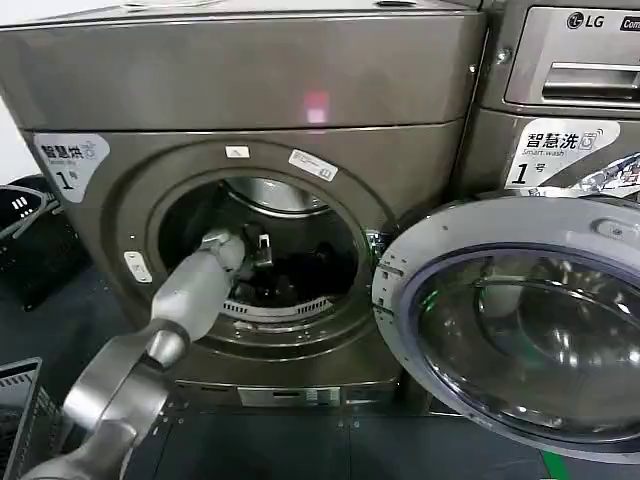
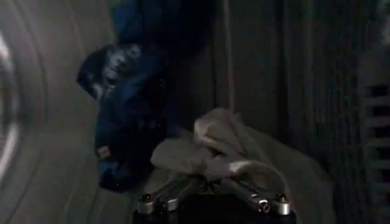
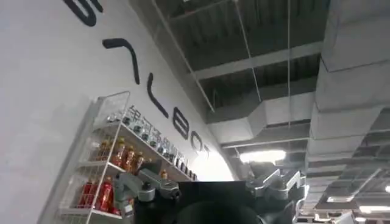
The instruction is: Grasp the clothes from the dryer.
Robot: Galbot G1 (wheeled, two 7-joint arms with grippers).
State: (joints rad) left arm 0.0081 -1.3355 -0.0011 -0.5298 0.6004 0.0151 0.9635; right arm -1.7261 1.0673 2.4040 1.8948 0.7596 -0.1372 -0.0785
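Observation:
The dryer stands in front of me with its round door swung open to the right. My left arm reaches through the porthole, and my left gripper is deep inside the steel drum. In the left wrist view the clothes, a pale crumpled fabric piece, lie bunched right at my left gripper. Its fingers close in together under the folds, shut on the fabric. A dark navy garment lies beyond, touching the pale piece. My right gripper is parked, pointing up at a ceiling.
The open door takes up the space at the lower right. A second machine marked LG stands to the right. A black basket sits on the floor at the left, and another crate is at the lower left.

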